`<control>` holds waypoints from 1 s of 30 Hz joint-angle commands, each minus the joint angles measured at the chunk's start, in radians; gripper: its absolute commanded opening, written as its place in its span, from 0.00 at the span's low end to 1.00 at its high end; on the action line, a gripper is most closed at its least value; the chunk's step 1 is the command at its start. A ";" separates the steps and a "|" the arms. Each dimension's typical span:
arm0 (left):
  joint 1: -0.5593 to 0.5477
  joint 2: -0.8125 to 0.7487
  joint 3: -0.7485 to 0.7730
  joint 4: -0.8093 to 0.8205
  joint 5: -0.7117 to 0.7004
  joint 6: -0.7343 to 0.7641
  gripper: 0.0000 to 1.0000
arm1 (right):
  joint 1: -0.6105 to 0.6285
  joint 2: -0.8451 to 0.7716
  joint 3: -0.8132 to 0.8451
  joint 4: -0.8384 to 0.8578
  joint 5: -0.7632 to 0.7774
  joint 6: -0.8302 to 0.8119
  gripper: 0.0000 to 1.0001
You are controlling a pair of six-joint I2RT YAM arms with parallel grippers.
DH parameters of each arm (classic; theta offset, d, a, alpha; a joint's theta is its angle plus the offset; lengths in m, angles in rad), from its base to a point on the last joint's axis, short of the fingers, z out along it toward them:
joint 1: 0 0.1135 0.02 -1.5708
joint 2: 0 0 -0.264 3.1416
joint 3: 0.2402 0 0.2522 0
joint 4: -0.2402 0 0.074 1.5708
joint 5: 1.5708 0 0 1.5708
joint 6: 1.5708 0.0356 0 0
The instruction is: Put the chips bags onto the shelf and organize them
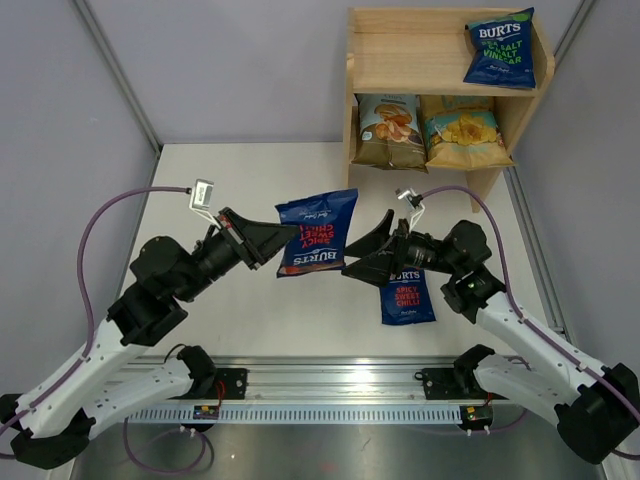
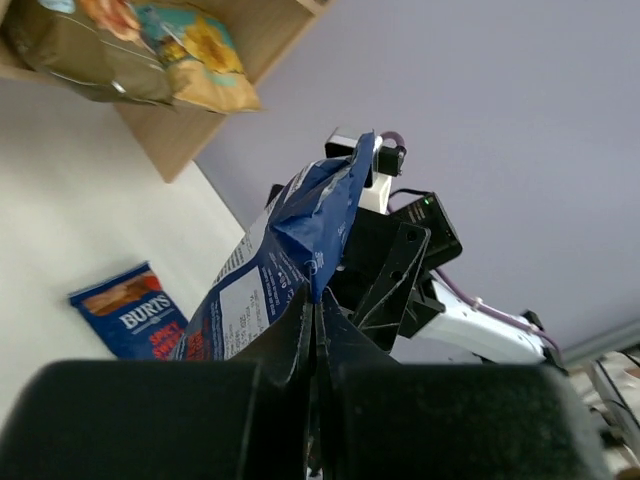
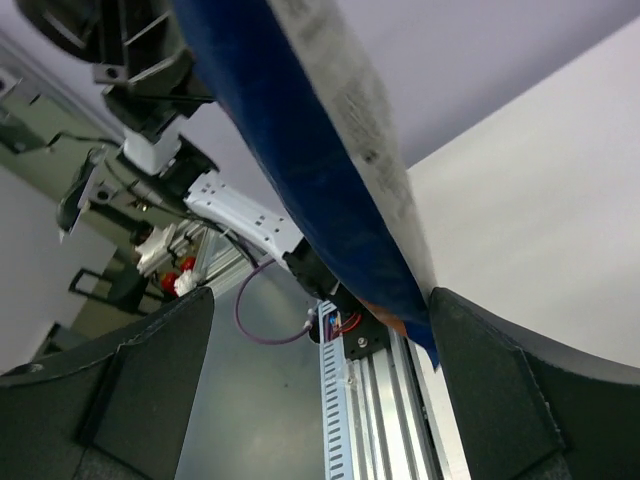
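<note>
My left gripper (image 1: 283,238) is shut on the left edge of a dark-blue BURTS bag (image 1: 318,232) and holds it in the air above the table; the pinch shows in the left wrist view (image 2: 318,302), with the bag (image 2: 290,235) rising from it. My right gripper (image 1: 358,250) is open, its jaws on either side of that bag's right edge (image 3: 320,170), not closed on it. A second BURTS bag (image 1: 407,295) lies flat on the table under the right gripper. The wooden shelf (image 1: 372,60) holds a third BURTS bag (image 1: 500,48) on top, and below it the light-blue-and-olive bag (image 1: 390,130) and the tan-and-teal bag (image 1: 462,135).
The shelf stands at the table's far right corner against grey walls. The left of the upper tier (image 1: 410,50) is bare wood. The arms' mounting rail (image 1: 330,395) runs along the near edge.
</note>
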 commanded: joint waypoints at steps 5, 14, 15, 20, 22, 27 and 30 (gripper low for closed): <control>-0.005 0.025 0.057 0.104 0.186 -0.088 0.00 | 0.078 0.029 0.067 0.062 0.058 -0.148 0.96; -0.005 0.013 0.062 0.091 0.209 -0.116 0.00 | 0.088 0.010 0.086 -0.007 0.159 -0.251 0.95; -0.005 0.011 0.063 0.091 0.212 -0.116 0.00 | 0.088 0.003 0.089 -0.028 0.165 -0.268 0.96; -0.006 0.026 0.074 0.106 0.226 -0.125 0.00 | 0.089 0.027 0.060 0.108 0.046 -0.181 0.79; -0.005 0.042 0.080 0.106 0.224 -0.116 0.00 | 0.097 0.064 0.049 0.250 -0.002 -0.089 0.66; -0.005 0.054 0.092 0.083 0.197 -0.087 0.00 | 0.126 0.065 0.046 0.337 -0.040 -0.046 0.46; -0.005 0.057 0.118 0.033 0.177 -0.030 0.01 | 0.127 0.032 0.043 0.299 -0.022 -0.053 0.27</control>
